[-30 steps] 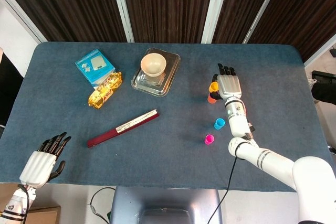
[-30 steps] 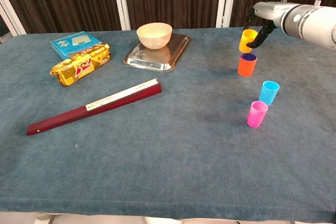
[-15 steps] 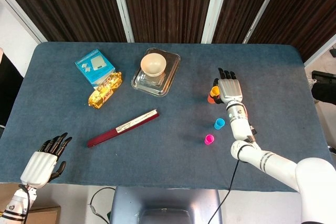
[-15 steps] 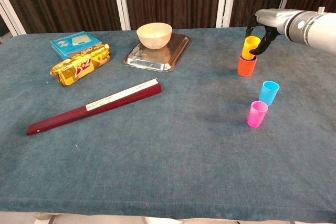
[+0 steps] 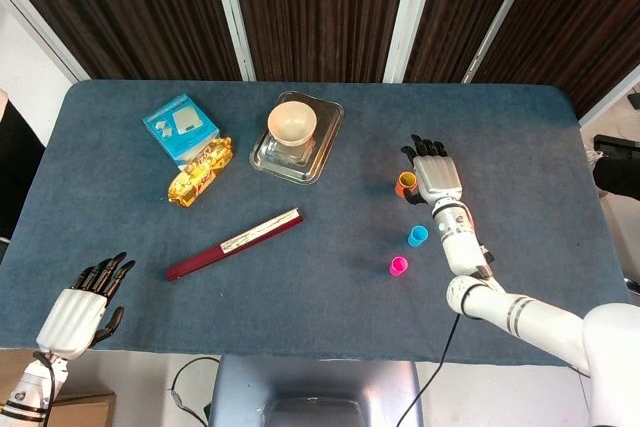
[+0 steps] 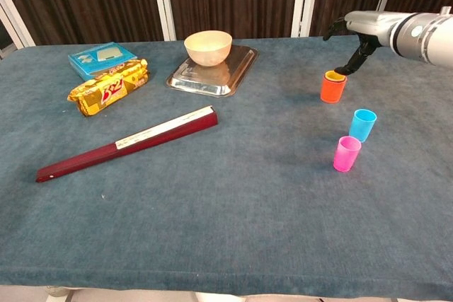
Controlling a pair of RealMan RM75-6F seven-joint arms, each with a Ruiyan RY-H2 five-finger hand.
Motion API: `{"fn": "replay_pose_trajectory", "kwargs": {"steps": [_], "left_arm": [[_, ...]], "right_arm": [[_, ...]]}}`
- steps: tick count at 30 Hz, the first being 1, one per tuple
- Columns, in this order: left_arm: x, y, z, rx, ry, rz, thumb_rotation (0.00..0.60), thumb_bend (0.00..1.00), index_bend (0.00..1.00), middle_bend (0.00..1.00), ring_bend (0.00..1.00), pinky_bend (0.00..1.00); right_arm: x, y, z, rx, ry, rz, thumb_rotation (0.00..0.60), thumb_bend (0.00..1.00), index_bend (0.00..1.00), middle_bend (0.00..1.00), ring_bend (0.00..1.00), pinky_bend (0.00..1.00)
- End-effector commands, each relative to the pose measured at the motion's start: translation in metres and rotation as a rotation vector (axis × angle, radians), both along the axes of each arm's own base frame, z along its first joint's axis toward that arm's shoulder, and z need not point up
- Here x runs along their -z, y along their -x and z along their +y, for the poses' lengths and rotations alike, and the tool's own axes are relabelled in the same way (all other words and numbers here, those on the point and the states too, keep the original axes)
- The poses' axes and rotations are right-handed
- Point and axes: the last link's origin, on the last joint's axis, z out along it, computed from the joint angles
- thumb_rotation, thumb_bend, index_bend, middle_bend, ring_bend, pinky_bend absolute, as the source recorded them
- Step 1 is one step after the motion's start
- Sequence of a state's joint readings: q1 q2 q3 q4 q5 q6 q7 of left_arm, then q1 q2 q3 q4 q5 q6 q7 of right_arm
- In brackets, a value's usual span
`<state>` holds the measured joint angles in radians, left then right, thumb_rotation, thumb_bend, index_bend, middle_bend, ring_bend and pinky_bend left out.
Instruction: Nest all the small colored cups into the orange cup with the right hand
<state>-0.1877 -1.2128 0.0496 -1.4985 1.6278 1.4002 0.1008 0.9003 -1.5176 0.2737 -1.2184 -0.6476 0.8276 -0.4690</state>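
Above orange cup (image 6: 332,88), right hand (image 5: 436,173) open, empty; labels unreadable.

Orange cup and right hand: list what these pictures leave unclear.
- Orange cup: chest view shows only a yellow rim at its mouth; anything nested beneath is hidden by the cup's wall.
- Head view: the right hand hides part of the cup, so fingertip contact cannot be judged.
- Chest view: the right forearm is cut off by the picture's right edge.
- Blue box: label print too small to read.
- Left hand: absent from chest view.
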Motion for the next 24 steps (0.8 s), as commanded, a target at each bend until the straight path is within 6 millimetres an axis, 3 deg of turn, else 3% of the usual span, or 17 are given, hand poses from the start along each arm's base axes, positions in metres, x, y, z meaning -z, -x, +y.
{"fn": "replay_pose_trajectory", "kwargs": {"steps": [1,4,10,16,24], "left_arm": [[0.0,0.0,0.0,0.0,0.001,0.001,0.6,0.48,0.0,0.0,0.09,0.19],[0.001,-0.001,0.0,0.002,0.003,0.002,0.6,0.48,0.0,0.0,0.09,0.19],[0.004,-0.003,-0.002,0.013,0.005,0.007,0.6,0.48,0.0,0.0,0.09,0.19],[0.006,-0.003,-0.003,0.012,0.011,0.014,0.6,0.48,0.0,0.0,0.09,0.19],[0.008,-0.003,-0.003,0.011,0.02,0.015,0.6,0.48,0.0,0.0,0.09,0.19]], "right_arm": [[-0.033,-0.001,0.047,-0.103,-0.009,-0.088,0.6,0.44,0.26,0.0,0.0,0.0],[-0.048,0.006,0.085,-0.156,-0.071,-0.076,0.6,0.44,0.25,0.0,0.0,0.0],[-0.047,0.022,0.113,-0.18,-0.171,0.0,0.6,0.44,0.27,0.0,0.0,0.0],[-0.033,0.036,0.113,-0.164,-0.228,0.07,0.6,0.44,0.3,0.0,0.0,0.0],[-0.01,0.046,0.095,-0.131,-0.231,0.12,0.6,0.44,0.36,0.0,0.0,0.0]]}}
